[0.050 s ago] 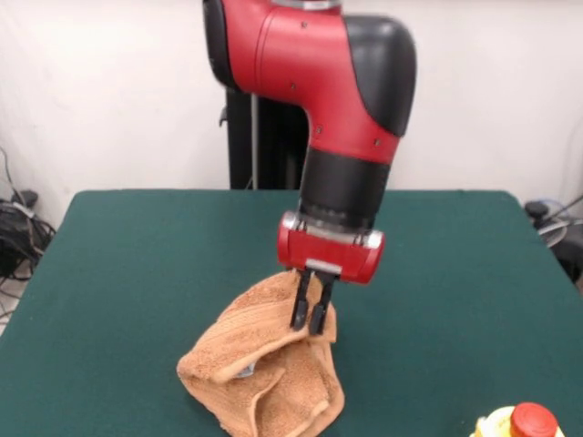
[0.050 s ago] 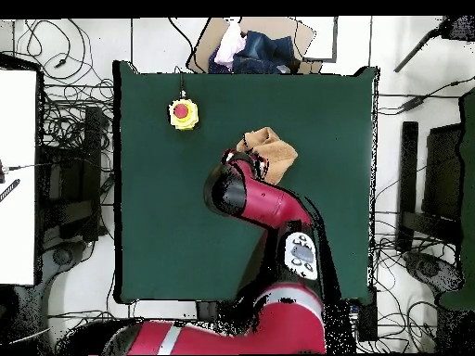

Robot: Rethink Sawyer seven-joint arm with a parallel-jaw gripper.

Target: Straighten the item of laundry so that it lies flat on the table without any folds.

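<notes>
The orange-tan towel lies crumpled on the green table, folded over itself in a heap near the table's front edge in the front view. One part of it is drawn up into a peak. My gripper hangs at a slant from the red wrist, its two black fingers close together and pinched on that raised peak. In the overhead view the arm's wrist covers the gripper, and only the towel's far part shows beyond it.
A yellow box with a red button stands on the table to one side of the towel. Beyond the table's edge sits a cardboard box of clothes. Cables lie on the floor around the table.
</notes>
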